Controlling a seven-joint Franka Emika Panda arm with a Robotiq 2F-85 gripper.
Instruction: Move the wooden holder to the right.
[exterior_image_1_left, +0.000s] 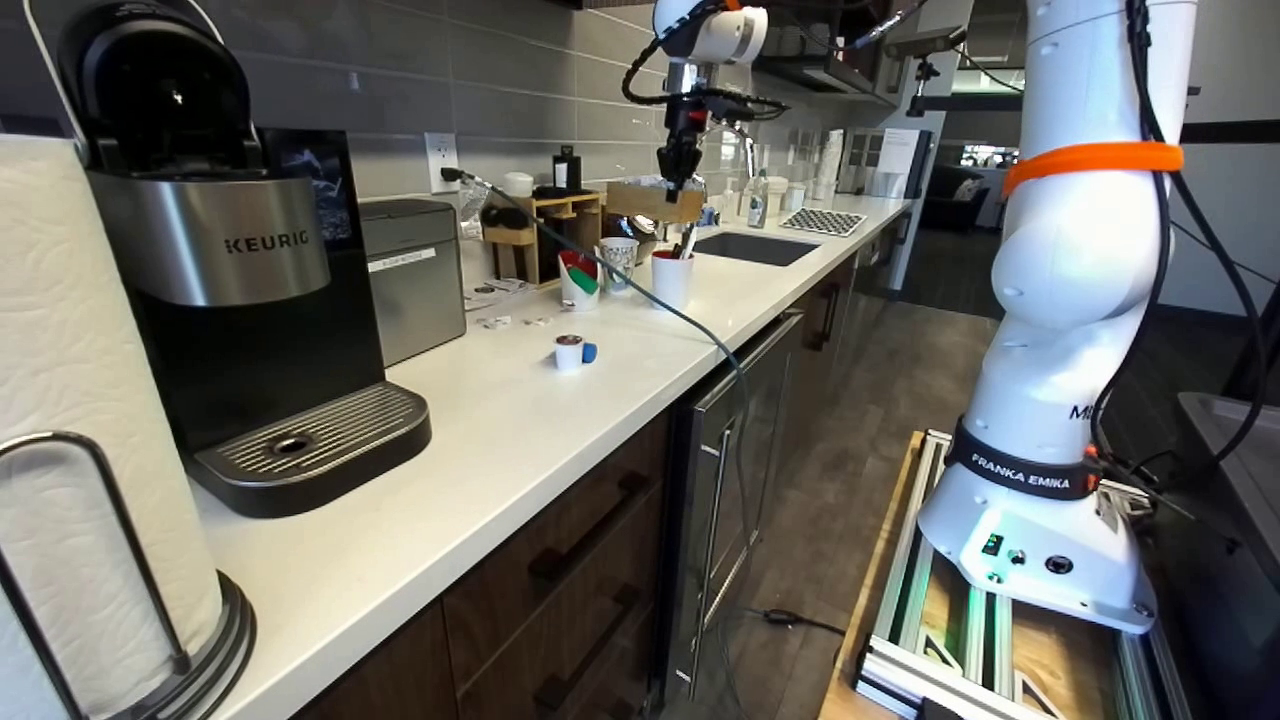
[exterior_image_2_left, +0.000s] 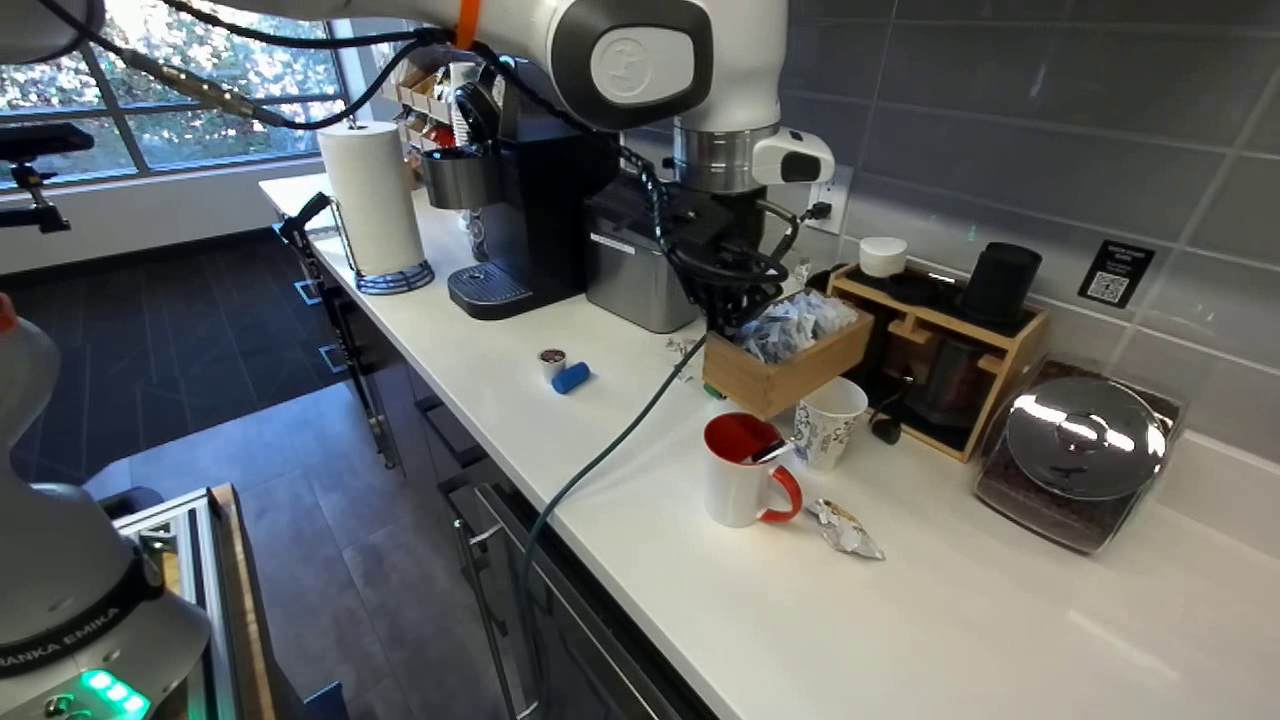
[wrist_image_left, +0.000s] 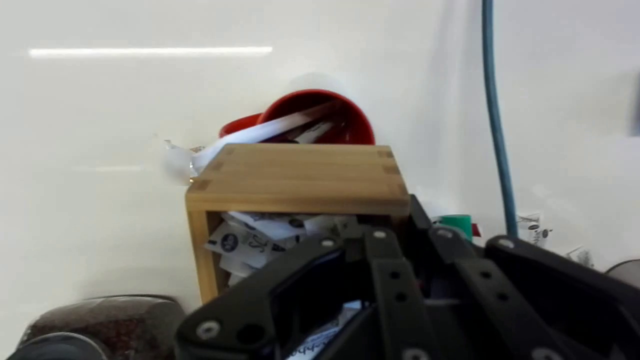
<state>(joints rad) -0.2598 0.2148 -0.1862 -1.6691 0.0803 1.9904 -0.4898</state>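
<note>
The wooden holder is a small tan open box filled with white paper packets. It shows in both exterior views (exterior_image_1_left: 638, 203) (exterior_image_2_left: 780, 378) and in the wrist view (wrist_image_left: 300, 175). It hangs in the air above the counter (exterior_image_2_left: 960, 610), tilted slightly in an exterior view, over the cups. My gripper shows in both exterior views (exterior_image_1_left: 676, 188) (exterior_image_2_left: 728, 325) and in the wrist view (wrist_image_left: 402, 217). Its fingers are shut on one side wall of the holder, one finger inside and one outside. The gripped wall is mostly hidden by the fingers.
A white mug with red inside (exterior_image_2_left: 735, 490) stands below the holder. A patterned paper cup (exterior_image_2_left: 828, 425) is beside it. A wooden rack (exterior_image_1_left: 560, 225) and a jar of coffee beans (exterior_image_2_left: 1085, 440) stand at the wall. A cable (exterior_image_2_left: 620, 440) crosses the counter. The Keurig machine (exterior_image_1_left: 250, 240) is farther along.
</note>
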